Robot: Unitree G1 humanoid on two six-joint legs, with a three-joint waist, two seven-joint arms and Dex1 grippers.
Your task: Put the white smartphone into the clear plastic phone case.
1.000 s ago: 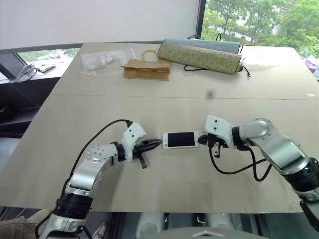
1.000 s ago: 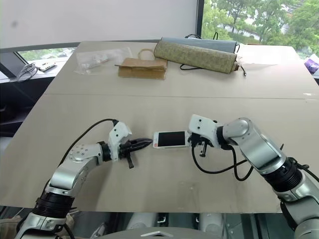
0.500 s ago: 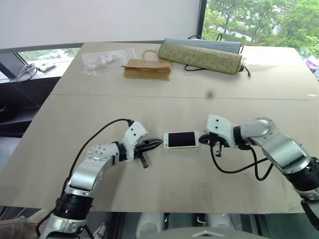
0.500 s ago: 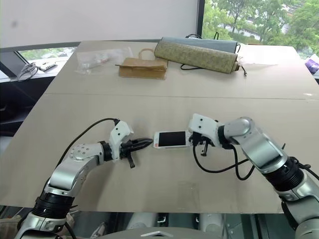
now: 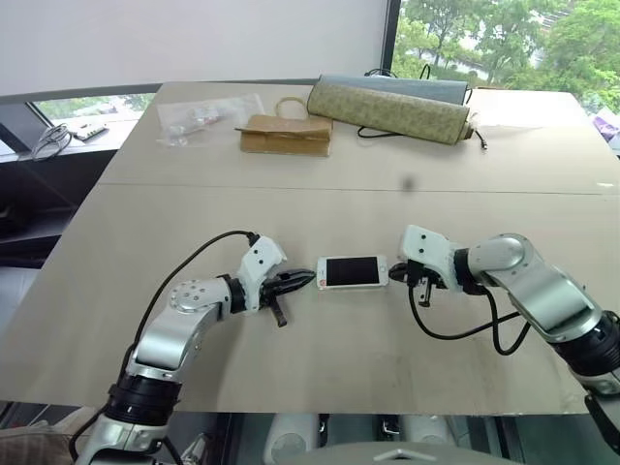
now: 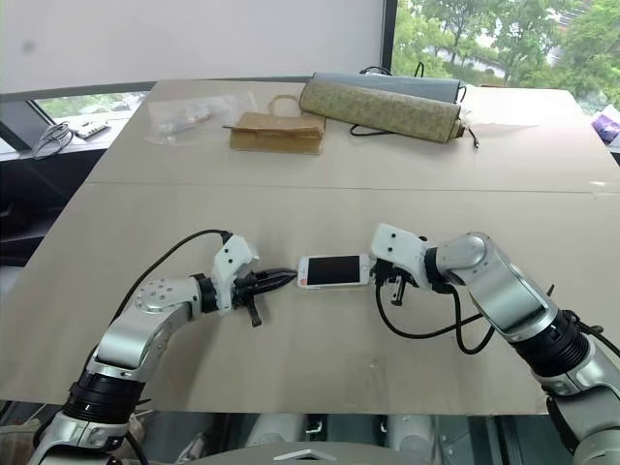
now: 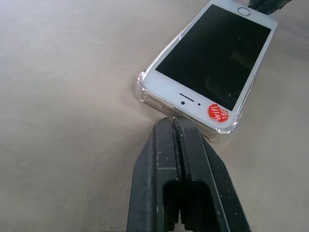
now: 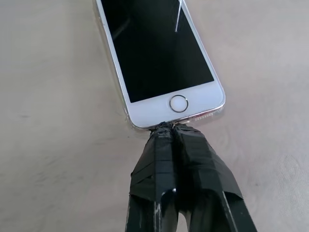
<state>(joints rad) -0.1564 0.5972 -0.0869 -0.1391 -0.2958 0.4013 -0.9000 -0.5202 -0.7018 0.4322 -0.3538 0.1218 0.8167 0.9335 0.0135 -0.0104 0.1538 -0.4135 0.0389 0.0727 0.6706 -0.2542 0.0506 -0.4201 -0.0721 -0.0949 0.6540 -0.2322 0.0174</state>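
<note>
A white smartphone (image 5: 352, 272) lies screen up on the beige bench (image 5: 320, 203), seated inside the clear plastic phone case (image 7: 145, 89), whose transparent rim shows around the phone's edges and corners. The left gripper (image 7: 173, 122), its two black fingers (image 7: 161, 145) pressed together with nothing between them, rests its tips against the case's short edge at the earpiece end, beside a round red sticker (image 7: 219, 113) on the phone's white bezel. At the opposite short edge, the right gripper (image 8: 169, 126) meets the phone just below the home button (image 8: 179, 102); its taped black fingers (image 8: 159, 154) are likewise closed on nothing, tips touching the case rim. The phone thus sits between the two sets of fingertips, pinned end to end. Well beyond the phone, at the bench's far side, lie a crinkled clear plastic bag (image 5: 199, 116), a brown paper bag (image 5: 286, 134) and a rolled patterned mat (image 5: 387, 109).
</note>
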